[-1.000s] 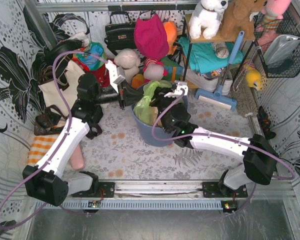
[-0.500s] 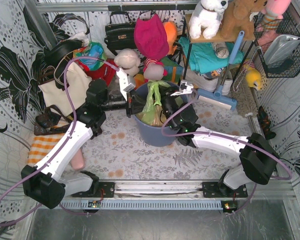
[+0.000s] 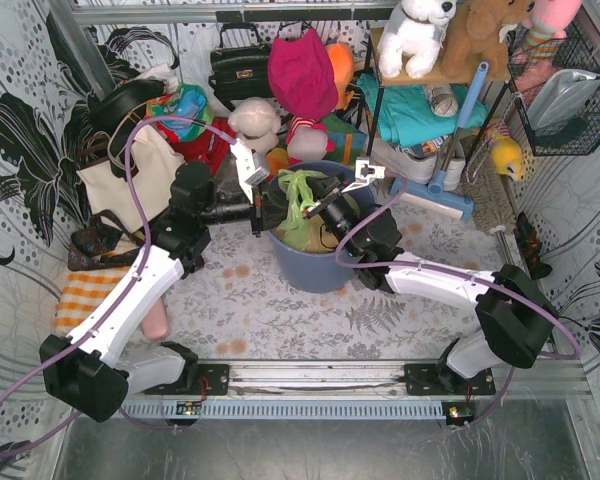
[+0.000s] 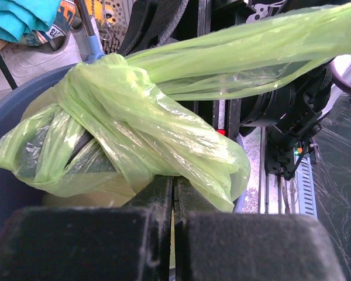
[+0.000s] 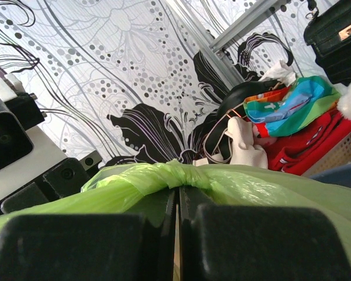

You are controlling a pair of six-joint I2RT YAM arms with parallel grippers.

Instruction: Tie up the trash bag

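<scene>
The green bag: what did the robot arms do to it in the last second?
The left gripper moved right, up to the bin. It and the right gripper, both shut on the trash bag, drew its already gathered top into a tighter bunch. The bin and the toys behind stayed put.

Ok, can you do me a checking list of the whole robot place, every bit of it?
Surface: leaf-print table cloth, with a few orange-brown spots.
Job's things: trash bag sits in the blue-grey bin. Its neck is bunched into a knot-like wrap, and one strand is pulled taut.
Clutter: orange striped cloth at the left edge; blue broom behind the bin.
End effectors: left end effector is shut on the bag's film, and right end effector is shut on the stretched strand.
Cables: left purple cable arches over the left arm; right purple cable trails past the right arm's elbow.
Surroundings: patterned walls, black handbag, stuffed toys on a shelf, wire basket.
</scene>
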